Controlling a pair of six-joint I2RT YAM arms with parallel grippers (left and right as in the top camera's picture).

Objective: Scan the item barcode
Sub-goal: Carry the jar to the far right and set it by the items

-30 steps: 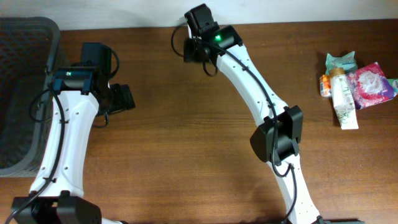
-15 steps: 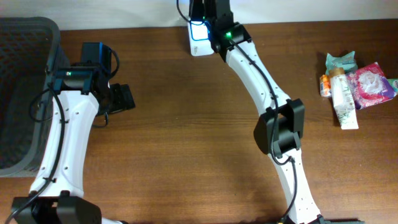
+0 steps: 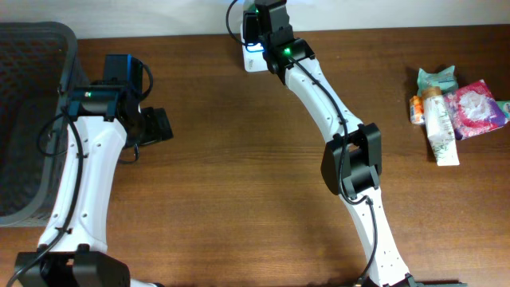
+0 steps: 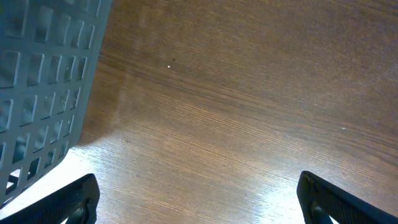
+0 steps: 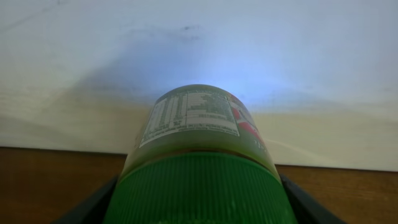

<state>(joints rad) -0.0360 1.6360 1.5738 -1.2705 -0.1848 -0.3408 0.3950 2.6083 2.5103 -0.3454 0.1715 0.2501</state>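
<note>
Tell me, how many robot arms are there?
2. The left arm sits beside the grey basket. The right arm reaches to the table's far edge, holding a green bottle. None seem hidden.

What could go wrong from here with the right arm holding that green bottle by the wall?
The green bottle is round in the right gripper, so it might twist or slip. No barcode shows on the label side in view, so a scan may miss. The wall looks close ahead; reaching further risks a bump.

Right arm [image 3: 319, 100] over white scanner [image 3: 253, 60] (lit blue), left arm [image 3: 84, 175] beside grey basket [image 3: 24, 96]
</note>
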